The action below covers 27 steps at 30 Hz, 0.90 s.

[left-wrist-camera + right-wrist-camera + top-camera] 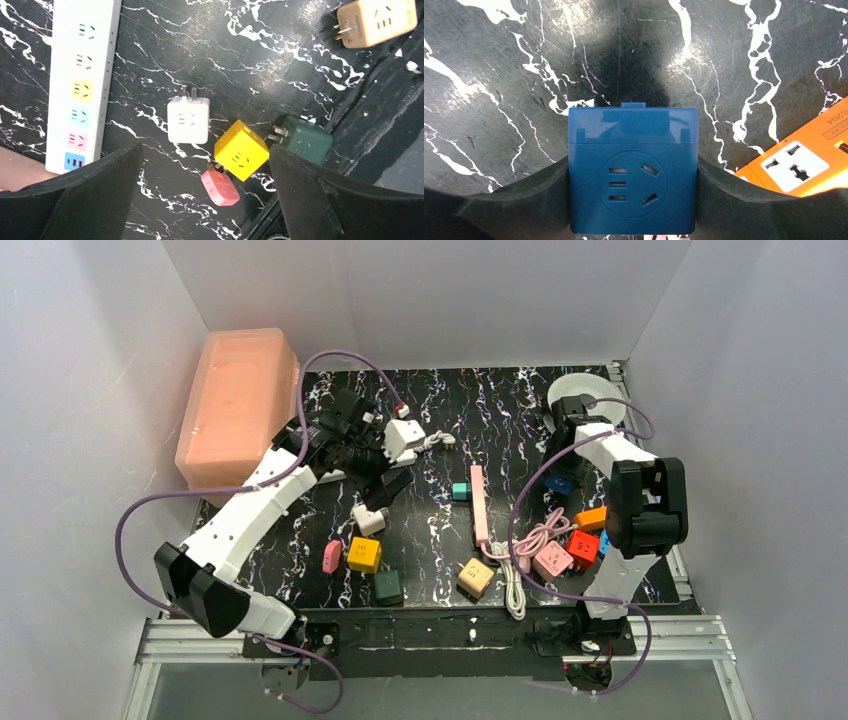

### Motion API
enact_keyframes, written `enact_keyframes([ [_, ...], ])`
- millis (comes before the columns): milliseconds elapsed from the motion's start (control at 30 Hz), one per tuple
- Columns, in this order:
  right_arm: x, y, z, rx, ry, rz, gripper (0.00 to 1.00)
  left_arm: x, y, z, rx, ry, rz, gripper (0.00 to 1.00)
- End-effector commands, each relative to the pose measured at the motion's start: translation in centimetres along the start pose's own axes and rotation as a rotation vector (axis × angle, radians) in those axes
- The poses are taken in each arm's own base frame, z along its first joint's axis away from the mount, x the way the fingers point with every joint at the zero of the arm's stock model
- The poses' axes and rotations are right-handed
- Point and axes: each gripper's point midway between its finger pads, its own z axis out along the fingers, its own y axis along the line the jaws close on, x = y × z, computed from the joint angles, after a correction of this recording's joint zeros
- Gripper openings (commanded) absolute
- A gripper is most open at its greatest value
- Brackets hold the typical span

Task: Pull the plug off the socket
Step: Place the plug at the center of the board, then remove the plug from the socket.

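Observation:
The socket, a long white power strip [82, 82] with pastel outlet faces, lies at the left of the left wrist view. Every outlet face in view is empty. In the top view only a sliver of the strip [333, 477] shows under the left arm. A white two-pin plug adapter [188, 120] lies loose on the table beside the strip, and it also shows in the top view [370, 519]. My left gripper [205, 148] hangs open and empty above it, also seen from the top [386, 476]. My right gripper [633, 167] is opening around a dark blue cube adapter [633, 145] at the right [560, 483].
Yellow [241, 150], green [305, 141], pink [220, 187] and tan [377, 21] adapters lie near the front edge. A slim pink bar [479, 502], an orange block [591, 518], red and pink cubes and cables crowd the right. A peach box [240, 400] stands back left.

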Motion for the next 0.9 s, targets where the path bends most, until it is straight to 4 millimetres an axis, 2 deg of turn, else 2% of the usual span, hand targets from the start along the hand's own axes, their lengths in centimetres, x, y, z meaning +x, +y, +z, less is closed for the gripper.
enact_keyframes([
  [0,-0.1,-0.7,-0.4,0.022,-0.021,-0.002,0.70,2.3,-1.9,-0.9,0.091,0.084,-0.057,0.98],
  [167,0.6,-1.4,-0.9,0.026,-0.021,0.006,0.81,4.1,-1.2,-1.4,0.043,0.156,-0.065,0.98],
  [333,-0.2,-1.2,-2.2,0.022,-0.041,0.016,0.84,4.8,-1.2,-2.1,0.025,0.125,-0.083,0.98],
  [400,-1.3,-1.0,-3.6,0.021,-0.079,0.022,0.85,4.8,-1.3,-2.5,0.028,0.117,-0.091,0.98],
  [500,-3.6,-0.4,-7.0,-0.031,-0.181,0.045,0.86,4.7,-0.9,-3.0,0.003,0.091,-0.096,0.98],
  [633,-5.6,2.2,-12.5,-0.188,-0.313,0.003,0.87,4.9,-0.8,-4.1,0.001,0.055,-0.099,0.98],
  [700,-5.3,4.2,-14.8,-0.246,-0.358,-0.071,0.87,5.5,-0.9,-4.7,-0.006,0.048,-0.090,0.98],
  [800,-2.3,7.7,-17.1,-0.294,-0.363,-0.231,0.88,6.4,-1.2,-5.3,-0.005,0.038,-0.088,0.98],
  [833,-0.5,9.4,-17.8,-0.326,-0.362,-0.297,0.88,6.7,-1.2,-5.6,-0.008,0.029,-0.082,0.98],
  [867,0.5,10.2,-17.8,-0.345,-0.359,-0.327,0.88,6.8,-1.3,-5.9,-0.010,0.013,-0.068,0.98],
])
